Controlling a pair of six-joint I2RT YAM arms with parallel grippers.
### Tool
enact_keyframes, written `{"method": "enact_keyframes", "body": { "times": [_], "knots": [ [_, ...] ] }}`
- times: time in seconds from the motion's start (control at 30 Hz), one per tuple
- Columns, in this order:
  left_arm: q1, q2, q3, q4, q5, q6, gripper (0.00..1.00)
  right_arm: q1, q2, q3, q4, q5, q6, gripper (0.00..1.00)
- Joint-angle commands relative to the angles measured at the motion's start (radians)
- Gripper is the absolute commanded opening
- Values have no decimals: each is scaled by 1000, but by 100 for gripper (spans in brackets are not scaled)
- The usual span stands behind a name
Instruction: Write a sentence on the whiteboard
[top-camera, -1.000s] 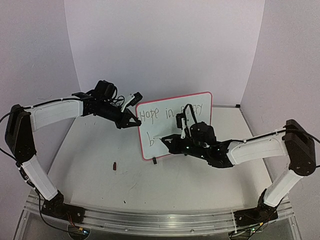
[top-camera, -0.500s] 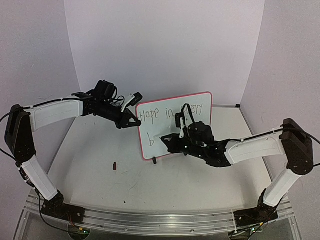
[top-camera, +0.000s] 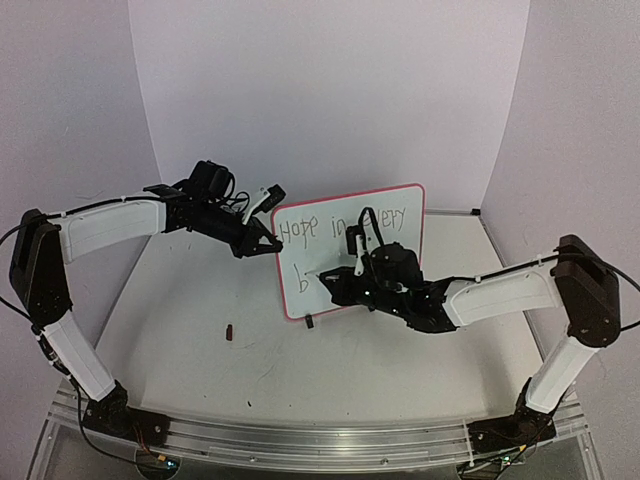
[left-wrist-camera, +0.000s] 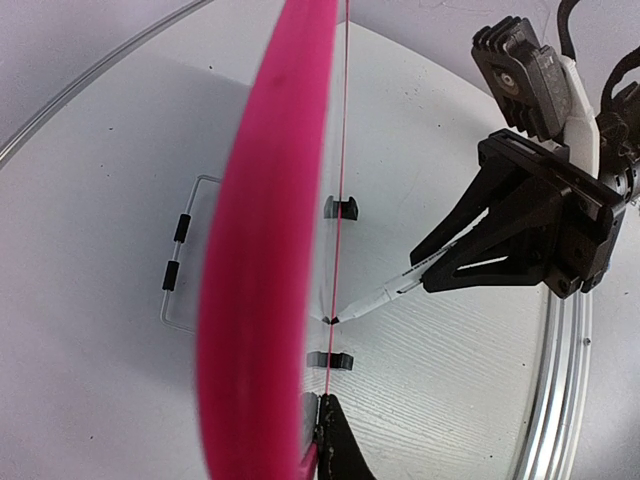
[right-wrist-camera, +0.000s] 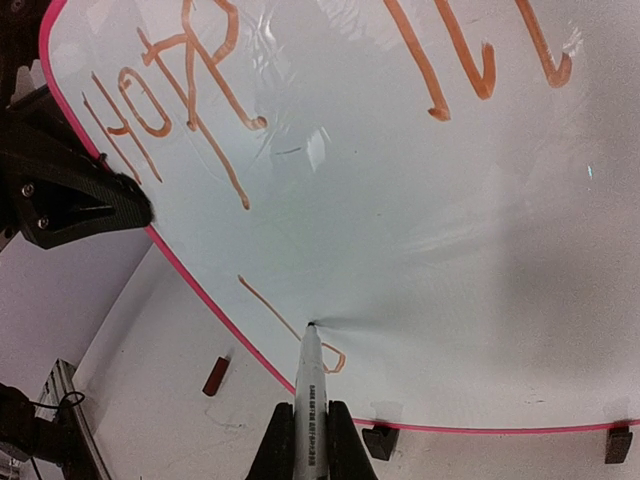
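The whiteboard (top-camera: 310, 255) stands upright on its two black feet (right-wrist-camera: 379, 440) near the middle of the white table (top-camera: 180, 300), its face turned toward the arm bases. The left gripper (top-camera: 268, 243) reaches in from the left side and is clamped on the board's left edge. In the left wrist view the red-pink rim runs blurred and edge-on right up to the camera, with one dark finger (left-wrist-camera: 335, 445) against it at the bottom.

The right gripper (top-camera: 338, 280) sits low in front of the board, its jaws closed on a white marker (right-wrist-camera: 310, 395). The marker's dark tip touches the board surface in the lower left part, well above the bottom rim.

The sentence (top-camera: 345, 226) so far reads "Hope in every" along the top of the board. Beneath it, by the left edge, there is a single "b", and the marker tip rests at the bowl of that letter. In the right wrist view the strokes look orange-brown.

A small dark piece (top-camera: 231, 332) lies on the table to the left of the board, apart from it
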Motion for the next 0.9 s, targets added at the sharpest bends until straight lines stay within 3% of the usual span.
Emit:
{"method": "enact_keyframes", "body": {
  "times": [0.0,0.87],
  "knots": [
    [-1,-6,-8,-67,-80,50,0,0,7,22,13,52,13,0],
    [-1,-4,-9,-66,-73,49,0,0,22,-45,-28,112,57,0]
  ]
}}
